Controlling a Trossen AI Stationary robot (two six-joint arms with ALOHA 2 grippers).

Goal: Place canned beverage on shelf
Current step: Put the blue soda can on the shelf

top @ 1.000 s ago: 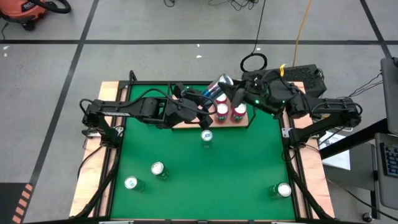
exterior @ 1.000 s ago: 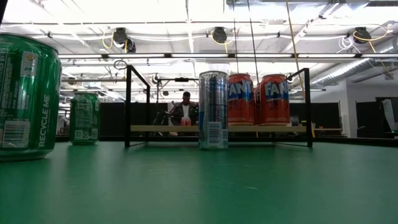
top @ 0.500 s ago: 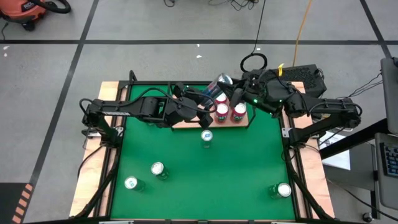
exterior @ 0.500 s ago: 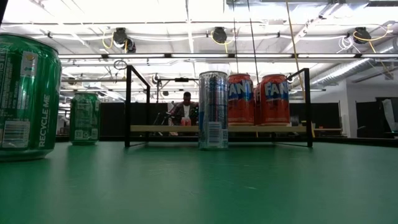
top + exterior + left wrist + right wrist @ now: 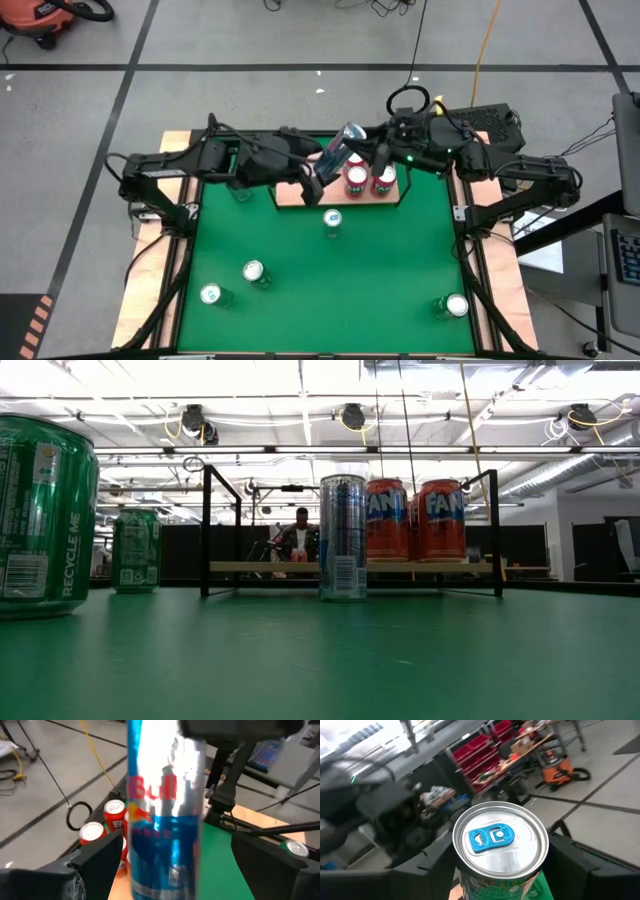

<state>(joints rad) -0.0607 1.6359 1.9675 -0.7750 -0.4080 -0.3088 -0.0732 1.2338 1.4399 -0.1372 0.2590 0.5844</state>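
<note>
High view: shelf (image 5: 292, 196) sits at the middle of the table's (image 5: 390, 270) far edge. Two red cans (image 5: 370, 180) stand side by side on its right half, with at least one more behind them.

Blue-and-silver can (image 5: 338, 153) is off the board, tilted in the air over the shelf's far rail, just beside the red cans.

Right gripper (image 5: 366, 152) is at the can's upper end. Left gripper (image 5: 318, 182) is below it, over the shelf's middle.

Left wrist view: the can (image 5: 165, 820) runs lengthwise between the left fingers (image 5: 100, 862). Both stand wide apart, with clear gaps to the can wall, so there is no grip. A dark mass of the other arm covers the can's top.

Right wrist view: looks onto the can's lid and blue tab (image 5: 492, 837). The right fingers (image 5: 575, 867) sit close against both sides, closed on the can.

Low view shows neither gripper nor the lifted can. It does show the red cans' labels, a slim silver can (image 5: 343, 537) on the table just in front of the shelf, two green cans (image 5: 45, 515) toward the left edge, and a person (image 5: 297, 535) seated in the room behind.

High view adds a green can (image 5: 452, 306) near the near right corner.
</note>
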